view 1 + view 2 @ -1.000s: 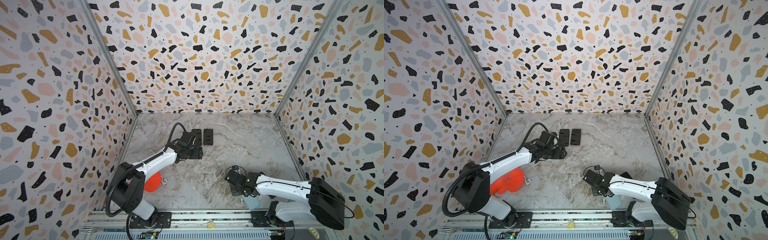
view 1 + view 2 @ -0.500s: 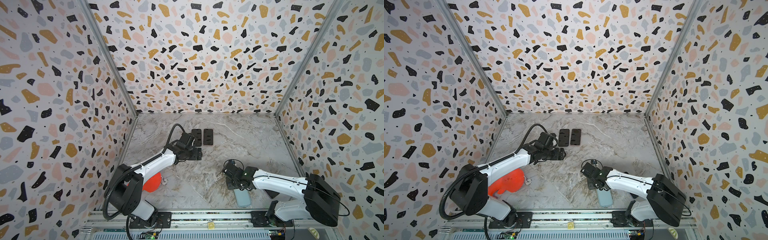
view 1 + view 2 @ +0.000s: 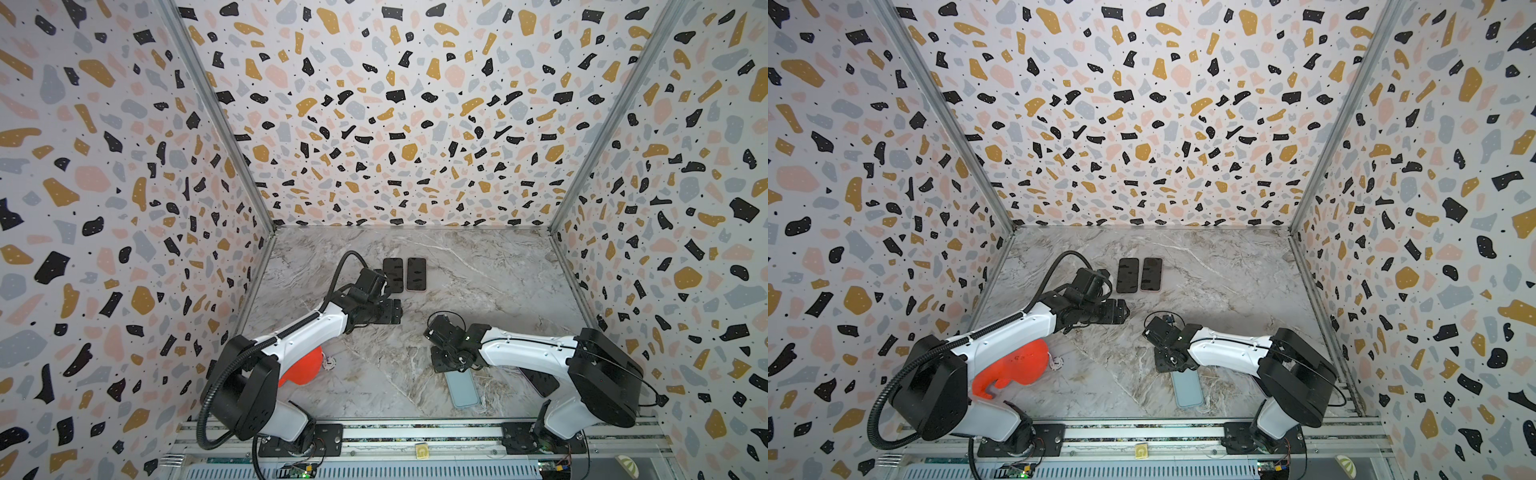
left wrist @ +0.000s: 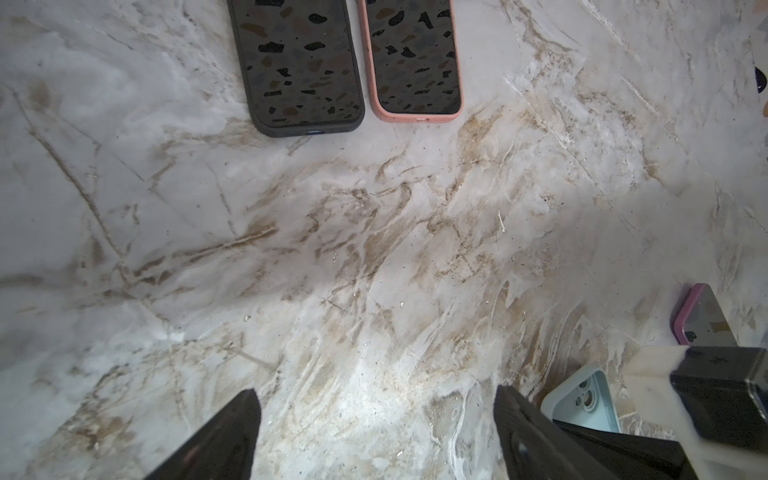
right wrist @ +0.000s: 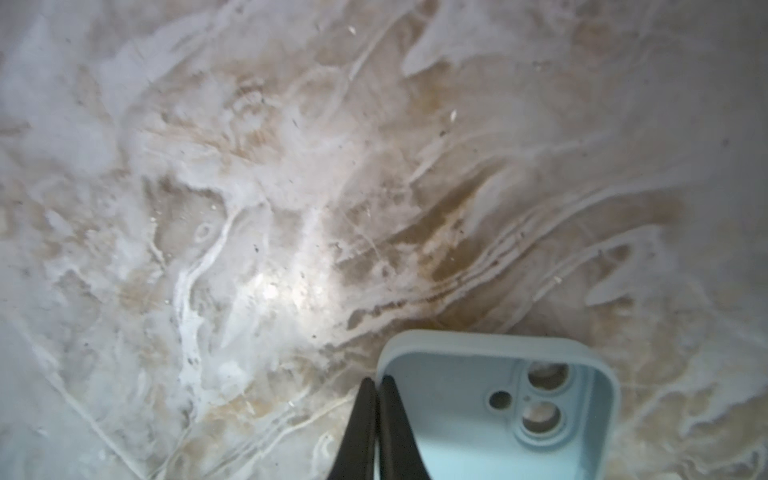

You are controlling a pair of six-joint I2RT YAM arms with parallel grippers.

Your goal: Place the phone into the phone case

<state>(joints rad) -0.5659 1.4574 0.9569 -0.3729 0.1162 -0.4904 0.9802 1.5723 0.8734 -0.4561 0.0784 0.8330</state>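
Observation:
A light blue phone case lies hollow side up near the table's front, camera holes showing. My right gripper is shut on the case's side wall at its far end. A dark phone with a purple edge lies on the table, mostly hidden under my right arm. My left gripper hangs open over bare marble left of centre, nothing between its fingers. The blue case shows beside it in the left wrist view.
Two cased phones lie side by side at the back, one black, one pink. An orange-red object sits under my left arm. Patterned walls close three sides; a metal rail runs along the front.
My right gripper has slid leftward and brought the blue case out from under the arm into open view. The left arm has barely moved.

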